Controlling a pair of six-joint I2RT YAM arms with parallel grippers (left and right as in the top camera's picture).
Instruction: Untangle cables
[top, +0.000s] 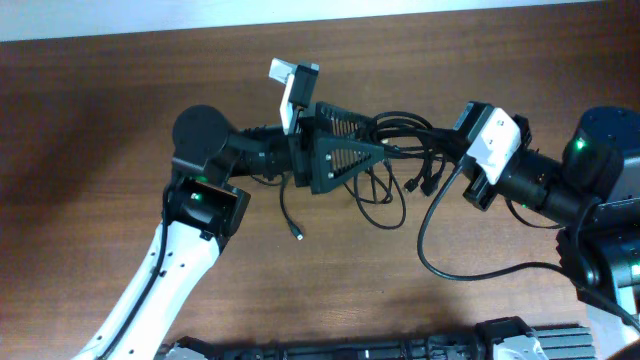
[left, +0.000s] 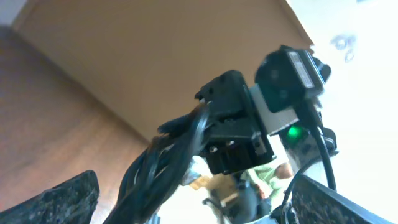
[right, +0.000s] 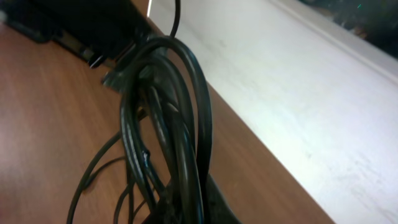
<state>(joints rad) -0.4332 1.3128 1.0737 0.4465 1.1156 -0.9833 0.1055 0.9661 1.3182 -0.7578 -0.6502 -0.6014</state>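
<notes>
Under everything in the overhead view lies the brown wooden table. The two arms meet just above its middle.

The left gripper reaches in from centre left. Its jaws stand wide apart, and in its own wrist view the fingers sit at the bottom corners with the bundle running loose between them, not pinched. The right gripper comes in from centre right with its jaws together, clamped on the cables, which rise from its grip as one thick, twisted sheaf.

Between the two grippers the cords hang off the table as a knot. Below that, looser loops droop onto the wood. One thin strand trails to the lower left and ends in a small silvery-tipped plug lying by itself.

These cords look light, limp and smooth-skinned. They will probably sag, follow any pull and slide through a loose pinch, while the plugs are likely to snag inside loops.

The best hold is probably a single strand close to a free end, such as the one behind that lone plug. Gripping the whole sheaf would likely only tighten the knot.
</notes>
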